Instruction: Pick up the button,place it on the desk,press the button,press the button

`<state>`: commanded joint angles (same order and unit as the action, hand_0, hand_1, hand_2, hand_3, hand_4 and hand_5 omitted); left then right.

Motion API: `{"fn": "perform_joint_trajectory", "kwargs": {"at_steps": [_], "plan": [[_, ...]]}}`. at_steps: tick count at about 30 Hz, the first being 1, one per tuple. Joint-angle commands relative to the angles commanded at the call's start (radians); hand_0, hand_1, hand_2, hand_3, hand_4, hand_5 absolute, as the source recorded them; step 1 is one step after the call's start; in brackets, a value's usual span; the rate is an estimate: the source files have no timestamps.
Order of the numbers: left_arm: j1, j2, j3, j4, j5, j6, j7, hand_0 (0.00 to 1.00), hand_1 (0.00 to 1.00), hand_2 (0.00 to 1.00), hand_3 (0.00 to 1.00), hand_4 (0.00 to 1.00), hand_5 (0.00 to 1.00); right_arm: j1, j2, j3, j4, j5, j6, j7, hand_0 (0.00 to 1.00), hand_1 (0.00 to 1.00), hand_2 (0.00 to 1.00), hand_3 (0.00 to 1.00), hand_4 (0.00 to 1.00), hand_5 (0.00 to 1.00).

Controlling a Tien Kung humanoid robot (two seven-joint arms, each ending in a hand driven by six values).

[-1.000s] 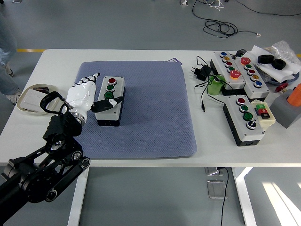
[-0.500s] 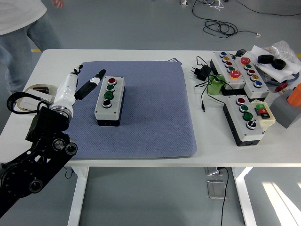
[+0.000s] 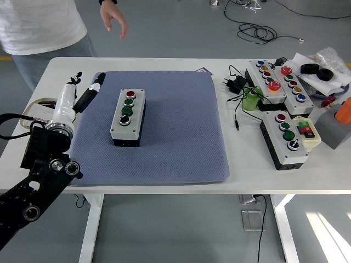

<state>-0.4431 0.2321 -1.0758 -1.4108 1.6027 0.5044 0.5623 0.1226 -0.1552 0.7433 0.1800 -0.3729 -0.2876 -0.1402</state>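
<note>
Left hand (image 3: 74, 96) empty, fingers extended, now left of button box (image 3: 128, 116), clear of it; a second ago thumb lay on box. Box sits on blue mat (image 3: 181, 148), mid-worktop (image 3: 247, 175). No legible writing. Other button boxes (image 3: 285, 139), black adapter (image 3: 237, 83) at right. Person's hand (image 3: 114, 17) has entered at far edge.

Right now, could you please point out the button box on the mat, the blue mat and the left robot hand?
button box (image 3: 127, 116), head view, on its grey top face.
blue mat (image 3: 181, 131), head view, on bare fabric.
left robot hand (image 3: 70, 98), head view, on its white back.
</note>
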Motion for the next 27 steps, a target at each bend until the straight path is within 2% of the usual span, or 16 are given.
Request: {"fn": "perform_joint_trajectory", "kwargs": {"at_steps": [10, 16, 20, 21, 22, 26, 27], "plan": [[0.017, 0.004, -0.024, 0.006, 0.021, -0.002, 0.011, 0.889, 0.968, 0.998, 0.998, 0.907, 0.998, -0.005, -0.002, 0.006, 0.000, -0.006, -0.002, -0.001, 0.787, 0.797, 0.817, 0.751, 0.412, 0.479], [0.009, 0.001, -0.011, 0.002, 0.077, -0.009, 0.040, 0.899, 0.969, 0.998, 0.998, 0.920, 0.998, -0.007, -0.001, 0.007, 0.000, -0.012, -0.003, -0.003, 0.787, 0.797, 0.817, 0.751, 0.412, 0.479], [0.011, -0.002, 0.007, 0.002, 0.134, -0.051, 0.070, 0.899, 0.969, 0.998, 0.998, 0.920, 0.998, -0.008, 0.001, 0.004, 0.000, -0.012, -0.003, -0.005, 0.787, 0.797, 0.817, 0.751, 0.412, 0.479], [0.011, -0.002, 0.013, 0.004, 0.141, -0.067, 0.076, 0.904, 0.978, 0.998, 0.998, 0.965, 0.998, -0.008, 0.001, 0.004, 0.000, -0.014, -0.003, -0.006, 0.787, 0.797, 0.817, 0.751, 0.412, 0.479], [0.012, -0.002, 0.017, 0.008, 0.149, -0.088, 0.083, 0.904, 0.978, 0.998, 0.998, 0.965, 0.998, -0.008, 0.002, 0.006, 0.000, -0.018, -0.003, -0.008, 0.787, 0.797, 0.817, 0.751, 0.412, 0.479], [0.011, -0.004, 0.020, 0.011, 0.160, -0.126, 0.083, 0.904, 0.978, 0.998, 0.998, 0.965, 0.998, -0.008, 0.003, 0.003, 0.000, -0.015, -0.004, -0.007, 0.787, 0.797, 0.817, 0.751, 0.412, 0.479], [0.010, -0.003, 0.021, 0.012, 0.161, -0.130, 0.083, 0.911, 0.987, 0.998, 0.998, 0.982, 0.962, -0.007, 0.003, 0.004, 0.000, -0.015, -0.004, -0.007, 0.787, 0.797, 0.817, 0.751, 0.412, 0.479]]}}
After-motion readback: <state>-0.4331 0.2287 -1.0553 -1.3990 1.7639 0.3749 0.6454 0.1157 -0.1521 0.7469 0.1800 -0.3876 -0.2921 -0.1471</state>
